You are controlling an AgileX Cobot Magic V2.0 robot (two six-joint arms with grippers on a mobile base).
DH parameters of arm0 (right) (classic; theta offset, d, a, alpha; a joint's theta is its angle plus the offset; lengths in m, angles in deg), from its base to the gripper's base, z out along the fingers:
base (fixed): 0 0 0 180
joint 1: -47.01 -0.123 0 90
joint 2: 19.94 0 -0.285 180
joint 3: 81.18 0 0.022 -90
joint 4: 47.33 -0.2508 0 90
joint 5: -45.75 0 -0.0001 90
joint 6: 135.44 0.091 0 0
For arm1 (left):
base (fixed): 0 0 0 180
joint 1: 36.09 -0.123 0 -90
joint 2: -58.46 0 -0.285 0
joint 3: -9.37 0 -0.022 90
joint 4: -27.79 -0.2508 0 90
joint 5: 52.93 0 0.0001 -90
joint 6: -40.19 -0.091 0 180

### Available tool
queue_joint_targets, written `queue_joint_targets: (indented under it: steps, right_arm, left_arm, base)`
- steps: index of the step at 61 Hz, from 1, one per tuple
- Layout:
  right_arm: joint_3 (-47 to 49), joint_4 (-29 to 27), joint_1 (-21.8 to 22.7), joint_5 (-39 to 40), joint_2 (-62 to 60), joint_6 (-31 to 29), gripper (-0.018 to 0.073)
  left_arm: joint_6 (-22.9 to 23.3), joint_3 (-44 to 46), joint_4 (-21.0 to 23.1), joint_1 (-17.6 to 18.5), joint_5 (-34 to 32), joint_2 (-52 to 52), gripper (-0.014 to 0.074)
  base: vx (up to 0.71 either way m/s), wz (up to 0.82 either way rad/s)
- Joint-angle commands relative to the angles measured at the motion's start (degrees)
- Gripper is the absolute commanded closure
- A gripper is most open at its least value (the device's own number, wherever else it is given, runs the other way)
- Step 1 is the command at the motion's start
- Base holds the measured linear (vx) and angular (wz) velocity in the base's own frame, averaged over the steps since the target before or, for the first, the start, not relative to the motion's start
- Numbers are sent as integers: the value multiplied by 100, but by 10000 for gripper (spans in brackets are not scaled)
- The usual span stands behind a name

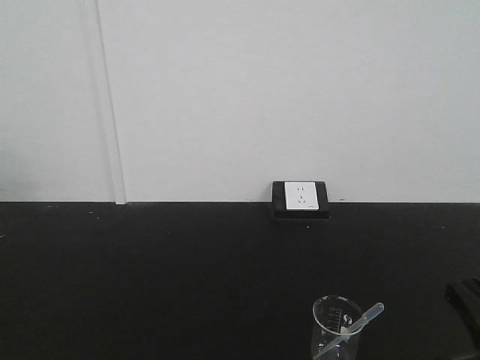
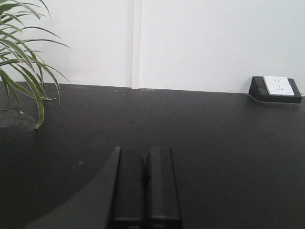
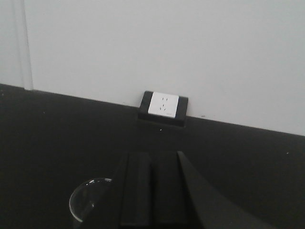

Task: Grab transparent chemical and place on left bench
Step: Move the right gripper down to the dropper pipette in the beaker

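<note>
The transparent chemical (image 1: 361, 320) is a slim clear pipette that stands slanted inside a small glass beaker (image 1: 324, 330). Its thicker end sticks out over the rim toward the upper right, and its thin end goes down into the glass. In the front view the beaker stands on the black table (image 1: 150, 277) at the bottom edge of the picture, right of the middle. In the right wrist view the rim of the beaker (image 3: 83, 202) shows just beside the right fingers (image 3: 148, 160), low on their left side and a little behind their tips; the pipette itself cannot be made out there. The right fingers are pressed together with nothing between them, and they point toward the white wall socket (image 3: 163, 105), which sits straight ahead of them at the foot of the white wall (image 1: 262, 90). The left fingers (image 2: 141, 155) are also pressed together and hold nothing. They are over bare table; the same socket lies far ahead of them to their right, and a green plant (image 2: 24, 62) with long thin leaves is ahead to their left.
</note>
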Motion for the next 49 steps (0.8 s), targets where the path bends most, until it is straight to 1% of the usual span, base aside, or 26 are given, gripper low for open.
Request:
queue_joint_targets:
  steps: [1, 5, 12, 17, 22, 27, 30, 33, 37, 42, 49]
  right_arm:
    - [339, -119, -12, 944, 611, -34, 519]
    - [437, -227, -12, 1136, 1004, -57, 494]
    - [522, -698, -12, 1437, 1522, -62, 426]
    - [522, -1167, -12, 1621, 1861, -62, 349]
    - [522, -1393, -12, 1733, 2135, -62, 272]
    - [522, -1357, -12, 1910, 2455, -9, 176]
    - [522, -1293, -17, 2048, 2598, 123, 143]
    - [522, -1111, -17, 2330, 2766, 291, 115]
    - [522, -857, -17, 2760, 2965, 396, 98]
    - [522, -640, -17, 3185, 3207, 498, 99]
    - [522, -593, -17, 3324, 3562, 909, 99]
  left_arm:
    - [45, -93, 4, 10, -449, 110, 600]
    - [45, -93, 4, 10, -449, 110, 600]
    - [45, -93, 4, 10, -449, 110, 600]
    - [45, -93, 4, 10, -449, 110, 600]
    - [45, -93, 4, 10, -449, 110, 600]
    - [45, -93, 4, 10, -449, 110, 600]
    - [45, -93, 4, 10, -449, 110, 600]
    - [45, -93, 4, 10, -449, 110, 600]
    - [45, -93, 4, 10, -449, 110, 600]
    - [45, -93, 4, 10, -449, 110, 600]
    - [45, -93, 4, 10, -449, 110, 600]
  base:
    - [0, 0]
    - [0, 0]
    - [0, 0]
    - [0, 0]
    - [0, 0]
    - [0, 0]
    - [0, 0]
    - [0, 0]
    - [0, 0]
    - [0, 0]
    - [0, 0]
